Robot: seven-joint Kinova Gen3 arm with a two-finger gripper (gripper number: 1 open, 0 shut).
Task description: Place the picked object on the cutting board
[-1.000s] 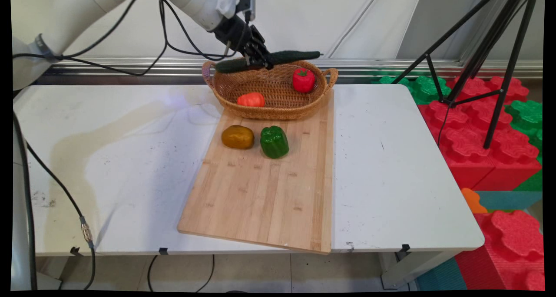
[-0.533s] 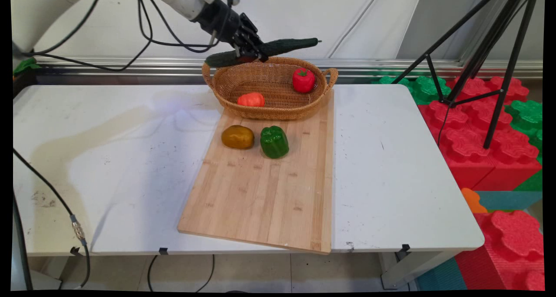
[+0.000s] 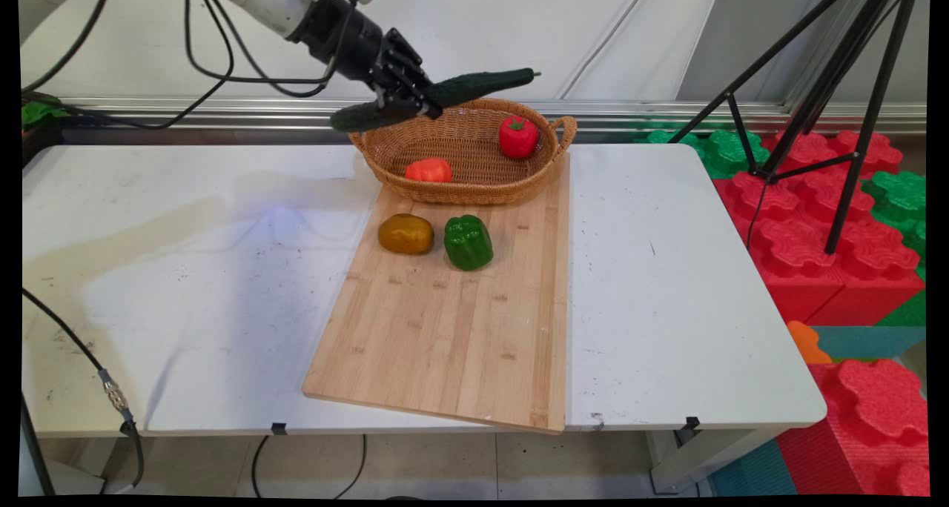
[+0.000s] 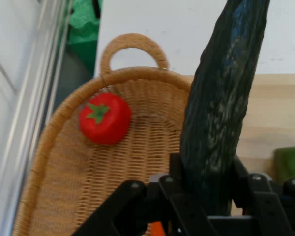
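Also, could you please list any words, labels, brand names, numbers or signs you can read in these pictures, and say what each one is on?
None: no readable text shows in either view.
The gripper, the cucumber it holds, the wicker basket, the tomato, the green bell pepper, the wooden cutting board and the foam blocks bear no lettering.

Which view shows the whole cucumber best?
The main view: the cucumber appears end to end, tilted, held in the claw above the wicker basket. The hand view shows only part of the cucumber, cut off at the top edge.
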